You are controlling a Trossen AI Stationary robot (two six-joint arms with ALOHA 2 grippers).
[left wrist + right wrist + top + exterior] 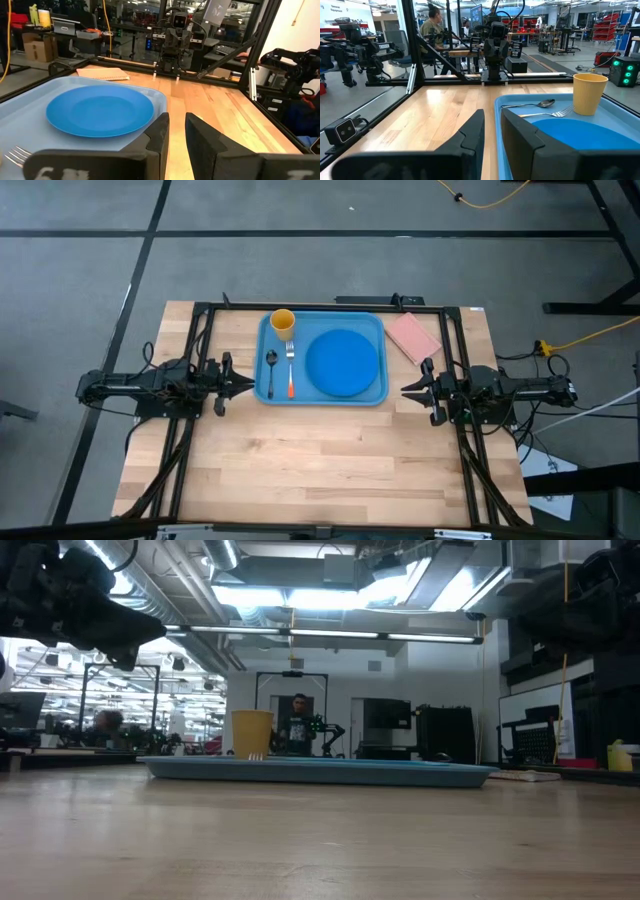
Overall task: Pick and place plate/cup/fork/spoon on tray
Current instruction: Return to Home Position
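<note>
The light-blue tray [375,395] lies at the middle of the table's far half. On it rest the round blue plate [343,363], the yellow-orange cup [283,323] standing upright at the far left corner, the dark spoon [270,372] and the orange-handled fork [290,370], side by side left of the plate. My left gripper [247,383] hovers just left of the tray, empty, its fingers [159,131] together but for a narrow slit. My right gripper [405,391] hovers just right of the tray, likewise empty, its fingers [472,131] a narrow slit apart.
A pink rectangular pad [412,337] lies on the table right of the tray's far corner. A black frame [330,306] runs along the table's far edge and down both sides. Bare wood fills the table's near half [320,470].
</note>
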